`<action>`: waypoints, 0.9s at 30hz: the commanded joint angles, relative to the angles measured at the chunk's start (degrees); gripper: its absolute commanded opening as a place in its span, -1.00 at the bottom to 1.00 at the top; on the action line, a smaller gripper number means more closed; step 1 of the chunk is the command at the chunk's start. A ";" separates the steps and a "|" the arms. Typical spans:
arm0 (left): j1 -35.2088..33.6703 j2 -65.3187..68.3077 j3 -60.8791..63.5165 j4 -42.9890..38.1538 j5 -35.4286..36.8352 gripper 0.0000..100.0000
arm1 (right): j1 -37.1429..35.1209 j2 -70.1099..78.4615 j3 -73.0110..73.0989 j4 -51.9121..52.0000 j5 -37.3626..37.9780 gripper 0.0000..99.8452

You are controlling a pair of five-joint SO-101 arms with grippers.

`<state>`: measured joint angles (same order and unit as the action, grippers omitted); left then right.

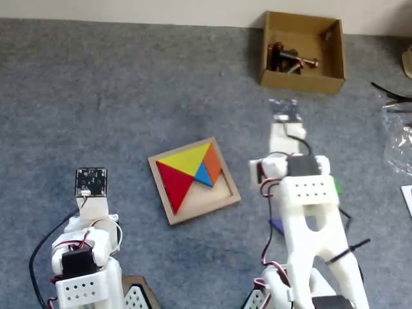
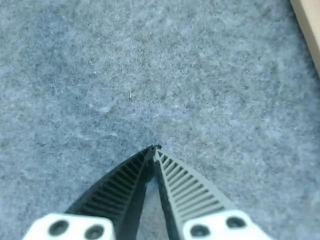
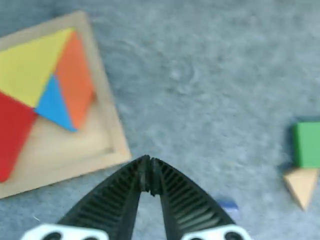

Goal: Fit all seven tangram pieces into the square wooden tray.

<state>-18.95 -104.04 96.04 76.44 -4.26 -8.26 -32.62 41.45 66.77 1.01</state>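
a square wooden tray (image 1: 207,210), partly filled, lies between the two arms. the right gripper (image 3: 149,182) hangs beside its edge, jaws closed tight and empty. the left gripper (image 2: 156,150) is closed on nothing too. a loose green square block (image 3: 306,145), with a tan wooden triangle (image 3: 301,184) just beside it, lies across the right gripper from the tray, nearest that arm.

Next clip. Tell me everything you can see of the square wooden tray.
The wooden tray is a shallow square of pale, unpainted wood with a raised rim. It lies flat on the grey felt, turned at an angle to the table's edges. It is partly filled: a yellow triangle, a red triangle, a small blue triangle and an orange piece sit inside. The remaining strip of floor is bare.
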 commanded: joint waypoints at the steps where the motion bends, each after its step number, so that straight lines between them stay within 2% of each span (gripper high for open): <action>1: -0.75 -0.31 1.10 0.26 0.53 -0.99 | 4.00 -3.30 -1.71 2.95 6.68 -0.98; 7: -0.75 -0.31 1.10 0.26 0.53 -0.99 | 11.82 -5.67 -2.33 5.67 11.60 -0.98; 14: -0.75 -0.31 1.10 0.26 0.53 -0.99 | 23.78 -3.30 -11.74 11.56 19.60 -0.74; 19: -0.75 -0.31 1.10 0.26 0.53 -0.99 | 25.01 4.09 -15.78 13.41 25.93 -0.72; 27: -0.75 -0.31 1.10 0.26 0.53 -0.99 | 24.92 24.22 -27.30 14.64 26.64 -0.71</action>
<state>-18.95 -104.04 96.04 76.44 -4.26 16.00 -12.92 20.97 79.87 27.03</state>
